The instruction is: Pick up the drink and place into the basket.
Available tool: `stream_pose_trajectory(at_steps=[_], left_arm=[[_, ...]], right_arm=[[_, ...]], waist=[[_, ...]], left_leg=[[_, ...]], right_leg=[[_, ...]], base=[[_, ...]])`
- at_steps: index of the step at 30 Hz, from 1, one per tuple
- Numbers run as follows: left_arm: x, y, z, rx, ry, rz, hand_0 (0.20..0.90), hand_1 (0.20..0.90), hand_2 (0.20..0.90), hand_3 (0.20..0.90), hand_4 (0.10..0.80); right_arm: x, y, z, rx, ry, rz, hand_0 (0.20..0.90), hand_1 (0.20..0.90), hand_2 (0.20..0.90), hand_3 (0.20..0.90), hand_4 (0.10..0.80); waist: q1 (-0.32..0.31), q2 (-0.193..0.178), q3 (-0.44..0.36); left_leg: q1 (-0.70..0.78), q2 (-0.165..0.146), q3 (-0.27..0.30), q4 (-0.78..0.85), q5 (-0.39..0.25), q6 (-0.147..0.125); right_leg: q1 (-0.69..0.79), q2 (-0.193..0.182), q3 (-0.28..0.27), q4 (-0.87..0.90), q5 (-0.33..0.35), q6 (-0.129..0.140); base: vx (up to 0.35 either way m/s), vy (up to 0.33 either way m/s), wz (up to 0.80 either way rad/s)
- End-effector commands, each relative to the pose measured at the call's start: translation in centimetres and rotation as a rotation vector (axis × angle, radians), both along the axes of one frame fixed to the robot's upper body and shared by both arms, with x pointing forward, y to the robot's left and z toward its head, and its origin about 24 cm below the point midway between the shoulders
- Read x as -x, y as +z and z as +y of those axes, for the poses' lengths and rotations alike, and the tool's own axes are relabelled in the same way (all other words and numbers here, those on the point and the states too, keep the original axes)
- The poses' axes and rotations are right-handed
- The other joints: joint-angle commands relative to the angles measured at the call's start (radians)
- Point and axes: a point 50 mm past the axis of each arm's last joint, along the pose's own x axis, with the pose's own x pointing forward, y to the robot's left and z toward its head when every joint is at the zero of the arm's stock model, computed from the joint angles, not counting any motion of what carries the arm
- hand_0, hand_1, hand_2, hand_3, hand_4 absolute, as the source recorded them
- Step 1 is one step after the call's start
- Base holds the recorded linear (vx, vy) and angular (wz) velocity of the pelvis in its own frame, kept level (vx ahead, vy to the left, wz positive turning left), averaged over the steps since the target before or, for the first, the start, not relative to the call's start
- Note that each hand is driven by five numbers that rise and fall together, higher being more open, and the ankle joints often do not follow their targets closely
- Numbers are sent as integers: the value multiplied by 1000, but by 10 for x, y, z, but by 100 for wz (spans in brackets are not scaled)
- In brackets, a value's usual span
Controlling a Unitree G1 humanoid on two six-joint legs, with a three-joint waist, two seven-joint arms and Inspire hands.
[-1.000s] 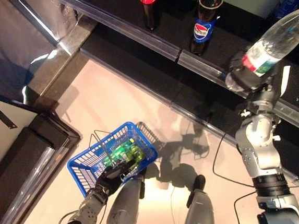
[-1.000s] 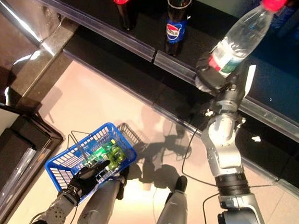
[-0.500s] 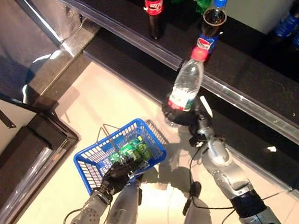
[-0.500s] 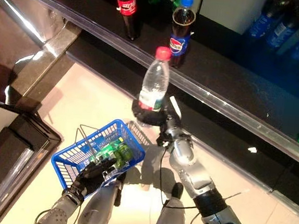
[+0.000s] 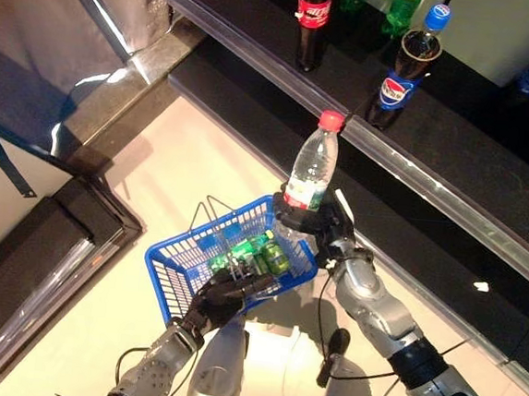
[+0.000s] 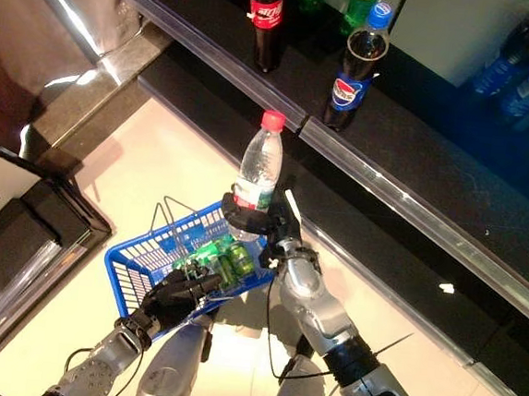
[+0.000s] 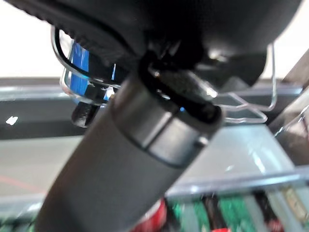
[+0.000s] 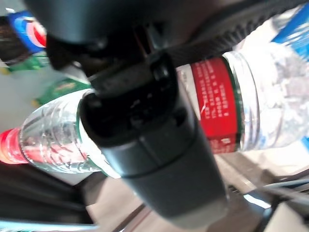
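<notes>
My right hand [image 5: 327, 229] is shut on a clear water bottle [image 5: 311, 170] with a red cap and a red label. It holds the bottle upright just over the right rim of the blue basket [image 5: 184, 270]. The bottle also shows in the right wrist view [image 8: 231, 104], gripped low on its body. My left hand [image 5: 222, 296] is shut on the basket's thin wire handles [image 7: 251, 113] and holds the blue basket up in front of me. Green drinks [image 5: 258, 253] lie inside the basket.
A dark shelf [image 5: 436, 139] runs across the back with its clear front rail [image 5: 450, 196]. A cola bottle and a blue-labelled cola bottle [image 5: 400, 76] stand on it, with green bottles [image 6: 360, 3] behind. A dark cabinet [image 5: 26, 279] stands at the left.
My right hand has brought the water bottle down and left, from near the shelf to just over the basket's right rim. The camera view has shifted too.
</notes>
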Motion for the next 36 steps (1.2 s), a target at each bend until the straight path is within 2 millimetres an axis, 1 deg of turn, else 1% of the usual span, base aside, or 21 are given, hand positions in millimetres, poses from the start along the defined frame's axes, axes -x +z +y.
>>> stream_pose_trajectory(at_steps=[1,2,3,5,12,16,19,22,24,27,29,30,34,35,36], left_arm=[[-9,132,-44,349,-303,-714,300,300,300,200,100],[-7,140,-47,374,-339,-751,300,300,300,200,100],[-6,142,-48,378,-347,-758,300,300,300,200,100],[-3,151,-51,407,-395,-803,300,300,300,200,100],[6,175,-61,530,-552,-903,300,300,300,200,100],[11,184,-72,583,-653,-932,300,300,300,200,100],[13,187,-77,594,-689,-945,300,300,300,200,100],[13,190,-80,615,-719,-945,300,300,300,200,100],[14,192,-81,620,-736,-947,300,300,300,200,100],[17,192,-82,624,-779,-951,300,300,300,200,100],[18,192,-83,620,-792,-956,300,300,300,200,100],[20,193,-85,615,-825,-961,300,300,300,200,100],[23,193,-87,614,-874,-964,300,300,300,200,100],[24,193,-88,614,-887,-964,300,300,300,200,100],[24,193,-87,614,-889,-964,300,300,300,200,100]], right_arm=[[-1,75,38,-110,119,-359,300,300,300,200,100],[-3,72,40,-101,115,-343,300,300,300,200,100],[-3,71,40,-97,113,-342,300,300,300,200,100],[-6,67,42,-78,100,-324,300,300,300,200,100],[-16,45,53,-80,91,-188,300,300,300,200,100],[-23,30,60,-68,78,-107,300,300,300,200,100],[-28,22,59,-57,54,-59,300,300,300,200,100],[-34,4,57,-75,47,59,300,300,300,200,100],[-33,-10,59,-118,86,165,300,300,300,200,100],[-32,-25,60,-168,128,272,300,300,300,200,100],[-32,-28,60,-201,148,302,300,300,300,200,100],[-32,-31,62,-287,177,357,300,300,300,200,100],[-36,-36,58,-389,224,428,300,300,300,200,100],[-36,-38,58,-453,245,466,300,300,300,200,100],[-36,-38,58,-469,251,477,300,300,300,200,100]], waist=[[16,-4,-88],[20,-2,-83],[20,-2,-82],[26,2,-75],[46,11,-53],[59,15,-46],[66,18,-44],[74,22,-40],[81,23,-38],[92,24,-35],[95,25,-34],[102,25,-33],[114,30,-33],[117,31,-33],[118,32,-32]], left_leg=[[-17,-8,-27,78,-24,19],[-21,-12,-31,83,-27,20],[-21,-13,-32,84,-27,20],[-29,-19,-40,91,-29,21],[-48,-37,-58,98,-31,25],[-55,-46,-67,102,-33,27],[-59,-51,-69,104,-34,28],[-63,-56,-73,104,-34,29],[-65,-61,-77,104,-35,31],[-70,-66,-83,107,-36,34],[-73,-68,-85,108,-37,35],[-74,-71,-87,108,-36,37],[-77,-75,-91,103,-32,39],[-79,-77,-91,102,-31,40],[-79,-77,-91,102,-31,41]], right_leg=[[-12,28,-20,58,4,-121],[-13,25,-23,62,3,-121],[-14,25,-24,63,2,-121],[-21,20,-29,71,2,-121],[-41,10,-42,85,6,-122],[-47,4,-49,88,11,-121],[-49,0,-54,90,14,-120],[-54,-6,-59,92,19,-118],[-56,-7,-62,91,21,-118],[-58,-12,-66,92,24,-116],[-59,-12,-68,91,25,-115],[-59,-13,-72,91,27,-113],[-60,-17,-82,90,32,-109],[-62,-20,-85,90,34,-107],[-62,-20,-86,90,35,-107]], base=[[9,-2,17],[5,1,21],[-1,0,20],[-11,0,10],[-19,-3,10],[-2,1,4],[0,0,0],[-3,15,8],[-5,13,18],[-2,2,5],[0,0,0],[6,4,4],[2,8,3],[-5,11,5],[-2,18,9]])
